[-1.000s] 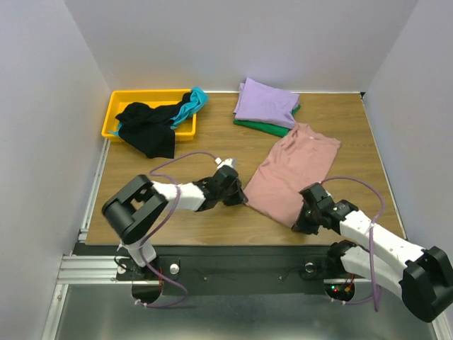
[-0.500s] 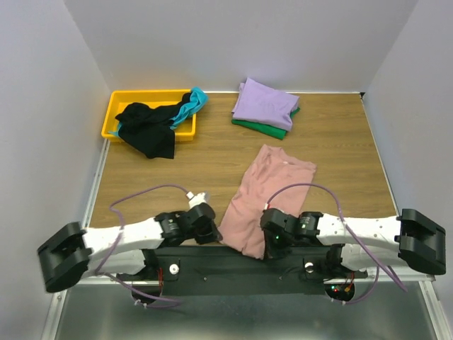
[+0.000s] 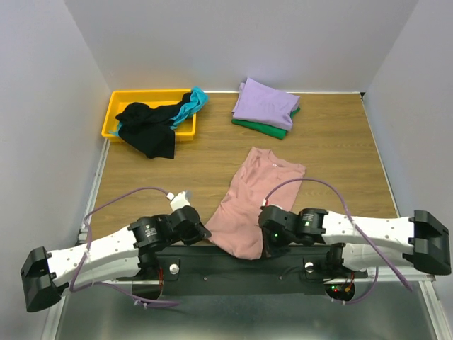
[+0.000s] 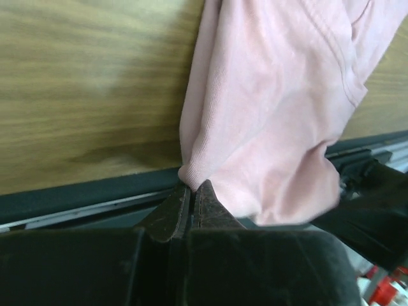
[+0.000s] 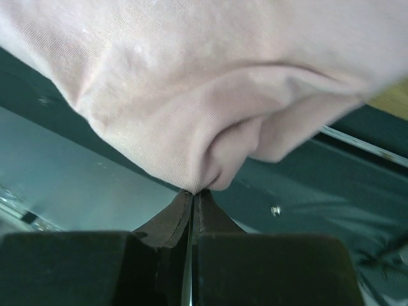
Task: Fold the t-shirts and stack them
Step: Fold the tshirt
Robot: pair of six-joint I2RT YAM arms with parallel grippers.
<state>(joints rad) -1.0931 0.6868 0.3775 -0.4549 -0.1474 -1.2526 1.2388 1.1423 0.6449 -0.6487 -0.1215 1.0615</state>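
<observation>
The left gripper [image 4: 192, 188] had its two fingertips pressed tight together on a pinch of the pink t-shirt [image 4: 274, 115], at the corner of the cloth nearest the front edge of the table [image 3: 333, 156]. The right gripper [image 5: 193, 193] was likewise closed, its tips nipping a bunched fold of the same shirt out past the table edge, over the dark rail.

Behind each gripper the wrist sat low at the front edge. The two wrists were near each other, with the shirt's near end between them. The left arm's white forearm ran out to the left and down to a black elbow at the lower left corner. The right arm mirrored it, its forearm stretching right to an elbow far out on that side.

The pink shirt lay lengthwise from the front edge to the middle of the table. At the back, a lavender t-shirt [image 3: 265, 103] rested folded on a green t-shirt [image 3: 263, 128]. A black t-shirt [image 3: 145, 129] and a teal t-shirt [image 3: 193, 102] spilled over the yellow bin [image 3: 113, 113] at back left.
</observation>
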